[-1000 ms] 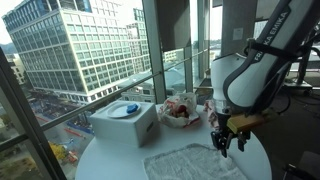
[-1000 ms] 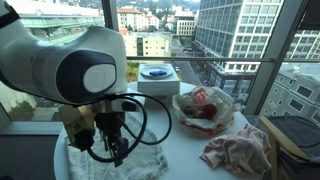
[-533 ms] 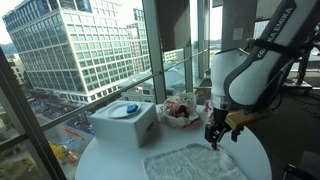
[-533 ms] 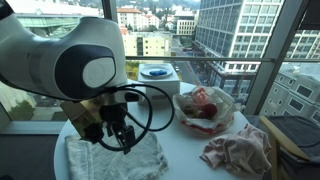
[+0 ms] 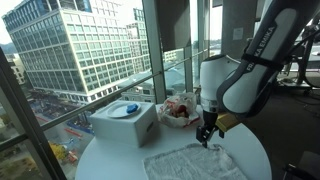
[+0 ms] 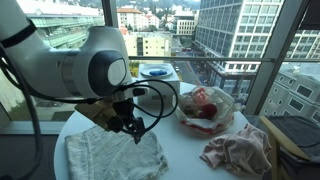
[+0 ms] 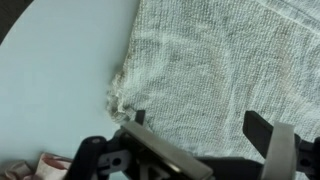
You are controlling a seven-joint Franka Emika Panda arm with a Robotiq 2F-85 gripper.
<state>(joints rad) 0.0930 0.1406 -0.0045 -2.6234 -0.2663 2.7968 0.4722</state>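
My gripper (image 5: 206, 137) (image 6: 134, 127) hangs well above a white woven towel (image 5: 190, 161) (image 6: 115, 155) spread flat on the round white table (image 5: 110, 160) (image 6: 195, 150). In the wrist view the two fingers (image 7: 200, 125) stand wide apart with only the towel (image 7: 220, 60) showing between them, near its frayed corner. The gripper is open and holds nothing.
A clear plastic bag with red and white contents (image 5: 180, 110) (image 6: 203, 107) sits near the window. A white box with a blue-topped plate (image 5: 124, 120) (image 6: 157, 77) stands beside it. A crumpled pinkish cloth (image 6: 236, 150) lies at the table's edge. Glass windows (image 5: 90, 50) run close behind.
The gripper has moved across the towel toward the bag side of the table and sits over the towel's edge. The towel and other objects have not moved.
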